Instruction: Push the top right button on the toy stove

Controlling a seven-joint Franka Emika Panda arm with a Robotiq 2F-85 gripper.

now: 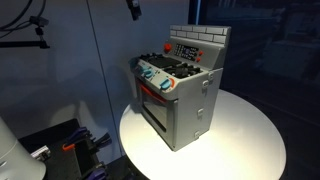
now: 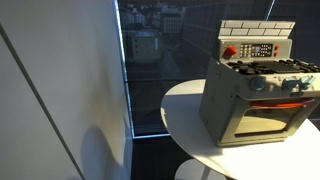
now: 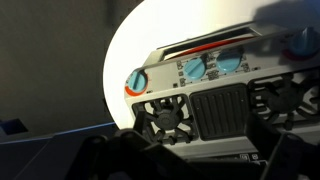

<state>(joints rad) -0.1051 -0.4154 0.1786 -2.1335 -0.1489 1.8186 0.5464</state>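
The silver-grey toy stove (image 1: pixel 186 105) stands on a round white table (image 1: pixel 250 140) and shows in both exterior views (image 2: pixel 255 100). Its brick-pattern back wall carries a dark control panel (image 1: pixel 186 50) (image 2: pixel 258 50) with small buttons and a red round one (image 2: pixel 230 51). My gripper (image 1: pixel 133 9) hangs high above the stove's front left, apart from it. In the wrist view I look down on the black burners (image 3: pixel 165 118) and blue-teal knobs (image 3: pixel 195 70). The dark fingers (image 3: pixel 190 165) sit wide apart at the lower corners, open and empty.
The table (image 2: pixel 180 112) has bare surface around the stove. A pale wall panel (image 2: pixel 60 90) and a dark window (image 2: pixel 150 60) are nearby. Black equipment with orange parts (image 1: pixel 75 145) lies beside the table.
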